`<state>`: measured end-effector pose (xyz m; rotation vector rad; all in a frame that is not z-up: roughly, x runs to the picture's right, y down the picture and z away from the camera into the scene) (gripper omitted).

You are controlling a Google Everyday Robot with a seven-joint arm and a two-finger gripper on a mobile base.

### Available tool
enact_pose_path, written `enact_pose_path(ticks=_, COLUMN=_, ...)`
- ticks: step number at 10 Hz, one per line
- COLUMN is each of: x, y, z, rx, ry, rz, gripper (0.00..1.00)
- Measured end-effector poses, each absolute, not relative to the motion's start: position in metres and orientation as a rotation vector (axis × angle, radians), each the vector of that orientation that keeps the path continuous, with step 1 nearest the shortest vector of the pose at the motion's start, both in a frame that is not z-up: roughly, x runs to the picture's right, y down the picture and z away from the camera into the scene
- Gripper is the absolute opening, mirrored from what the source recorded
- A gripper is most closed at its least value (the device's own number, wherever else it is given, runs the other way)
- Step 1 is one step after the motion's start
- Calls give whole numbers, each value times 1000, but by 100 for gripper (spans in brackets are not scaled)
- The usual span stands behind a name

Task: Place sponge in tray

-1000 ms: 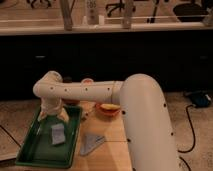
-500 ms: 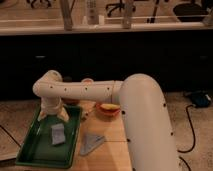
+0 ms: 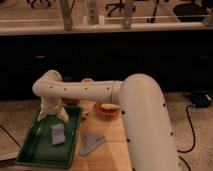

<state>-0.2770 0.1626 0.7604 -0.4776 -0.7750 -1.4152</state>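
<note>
The dark green tray (image 3: pixel 36 147) sits at the left end of the wooden table. The blue-grey sponge (image 3: pixel 58 134) lies flat inside it, near the middle and apart from the rim. My gripper (image 3: pixel 53 118) hangs over the far part of the tray, just above and behind the sponge. Its white fingers (image 3: pixel 64 115) are spread apart and hold nothing. The thick white arm (image 3: pixel 145 120) reaches in from the right and fills the right foreground.
A small orange-red bowl (image 3: pixel 107 108) stands on the table right of the tray. A flat grey triangular piece (image 3: pixel 91 144) lies beside the tray's right rim. A dark counter runs behind. A black cable (image 3: pixel 192 131) lies on the floor at right.
</note>
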Motion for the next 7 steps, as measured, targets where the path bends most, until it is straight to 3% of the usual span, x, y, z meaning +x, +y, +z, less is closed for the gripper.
enact_pose_path(ticks=7, x=-279, y=163, z=764, rx=-471, ry=-788, rz=-1419, gripper=80)
